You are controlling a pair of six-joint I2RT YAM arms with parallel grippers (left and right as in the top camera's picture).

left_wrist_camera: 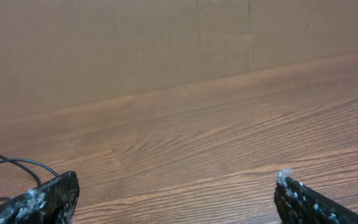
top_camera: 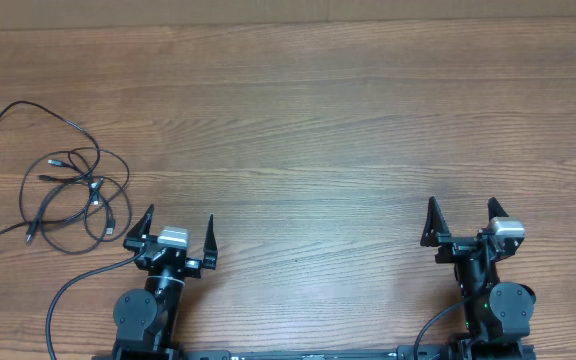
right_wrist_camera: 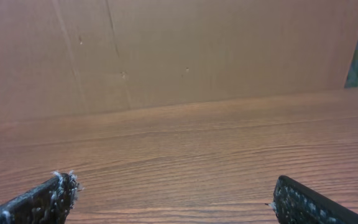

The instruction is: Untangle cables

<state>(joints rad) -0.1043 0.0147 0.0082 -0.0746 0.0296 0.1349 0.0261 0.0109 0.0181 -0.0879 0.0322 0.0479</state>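
Lying in a loose tangle near the left edge of the table [top_camera: 318, 120], the cables [top_camera: 73, 195] cross in several loops, untouched. The left hand [top_camera: 180, 214] and right hand [top_camera: 460, 203] sit at the near edge, both spread wide and empty, seemingly parked for a first reach; the left is closer.
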